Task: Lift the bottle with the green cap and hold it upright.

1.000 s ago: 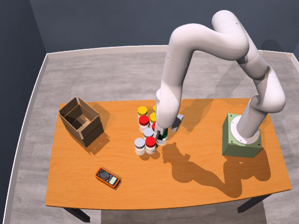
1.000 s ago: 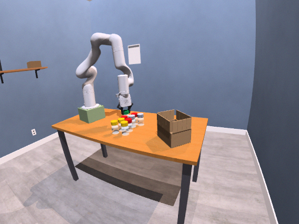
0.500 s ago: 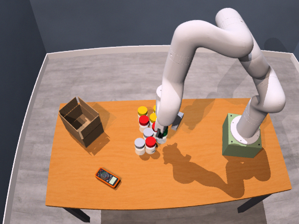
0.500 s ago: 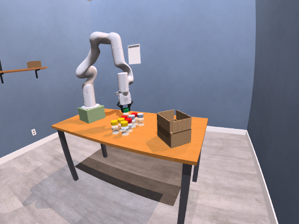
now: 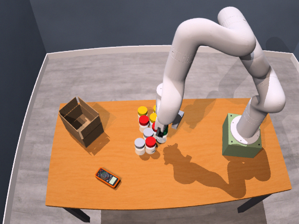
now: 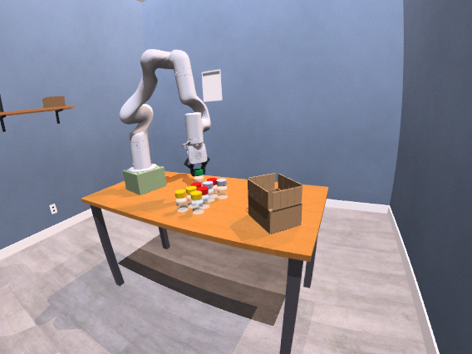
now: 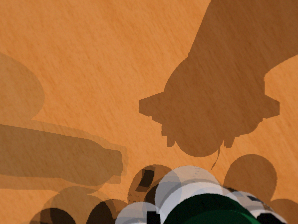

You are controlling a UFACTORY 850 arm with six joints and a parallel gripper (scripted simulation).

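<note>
The bottle with the green cap (image 6: 199, 174) hangs upright in my gripper (image 6: 199, 170), which is shut on it near the cap. It sits above the cluster of other bottles and clear of the orange table. In the top view the gripper (image 5: 161, 132) and the green cap (image 5: 164, 132) are partly hidden under the arm. In the wrist view the dark green cap (image 7: 215, 212) fills the bottom edge. The other bottles stand upright: yellow caps (image 5: 142, 110), red caps (image 5: 143, 120), grey caps (image 5: 139, 143).
An open cardboard box (image 5: 81, 120) stands at the table's left side. An orange multimeter (image 5: 107, 177) lies near the front edge. The arm's green base block (image 5: 240, 136) is at the right.
</note>
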